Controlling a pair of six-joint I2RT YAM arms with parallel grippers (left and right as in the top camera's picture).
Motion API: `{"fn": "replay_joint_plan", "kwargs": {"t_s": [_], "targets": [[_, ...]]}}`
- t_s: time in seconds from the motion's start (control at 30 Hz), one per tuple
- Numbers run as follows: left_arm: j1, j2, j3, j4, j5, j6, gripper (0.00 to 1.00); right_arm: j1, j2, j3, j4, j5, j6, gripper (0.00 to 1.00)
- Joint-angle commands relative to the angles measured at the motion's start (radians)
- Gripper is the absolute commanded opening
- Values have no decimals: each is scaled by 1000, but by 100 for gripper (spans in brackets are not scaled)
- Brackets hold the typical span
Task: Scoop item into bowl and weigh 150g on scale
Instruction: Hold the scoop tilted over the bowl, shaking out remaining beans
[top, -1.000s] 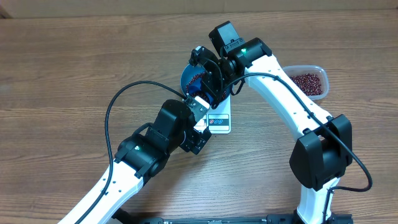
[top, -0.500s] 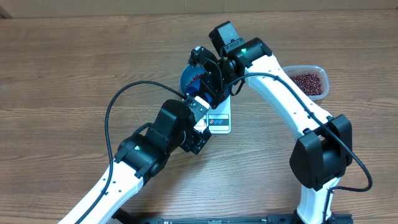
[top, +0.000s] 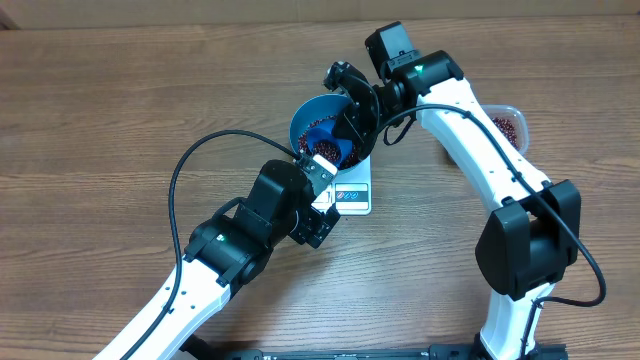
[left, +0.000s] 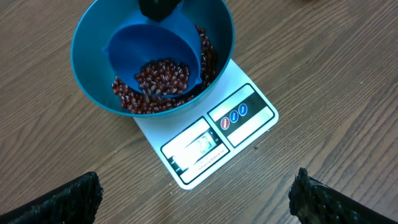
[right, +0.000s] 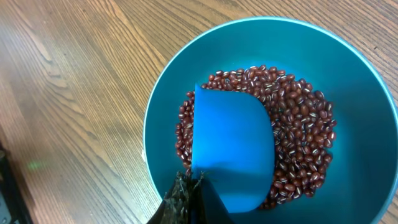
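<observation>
1. Nearest to us, the left gripper (left: 198, 198) hangs wide open over the wooden table (top: 100, 120). Its two dark fingers (left: 68, 199) are spread far apart with nothing between them, just short of the scale's front corner.
2. Next is the scale (left: 249, 118), flat, white and rectangular, lying at an angle to us. It has a lit display window whose figures are too blurred to read, and small red and blue round marks sit beside it.
3. On the scale's far half sits the bowl (left: 217, 25), round, deep and glossy blue. It is about as wide as the scale and overhangs its edges.
4. Inside the bowl are the beans (right: 298, 130), tiny dark red-brown ovals with pale flecks, lying in a loose maroon layer across the bottom.
5. A small blue scoop (right: 230, 155) is down in the bowl among the beans, and our left wrist view shows beans in its mouth as well.
6. The right gripper (right: 186, 202) is clamped tight on the scoop's handle, reaching in over the bowl's rim.
7. Farthest off, partly hidden behind the right arm, a clear tub (top: 515, 108) holds more of the same beans.
</observation>
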Motion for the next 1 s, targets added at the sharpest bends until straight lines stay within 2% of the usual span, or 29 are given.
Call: {"fn": "replay_joint_plan", "kwargs": {"t_s": [0.0,0.97], "targets": [[-1,7,-5,4,-13,2,100,-13,3,14,7,-58,4,4],[-1,7,-5,4,-12,2,100,-63,-35,15,25,-78,3,4]]}}
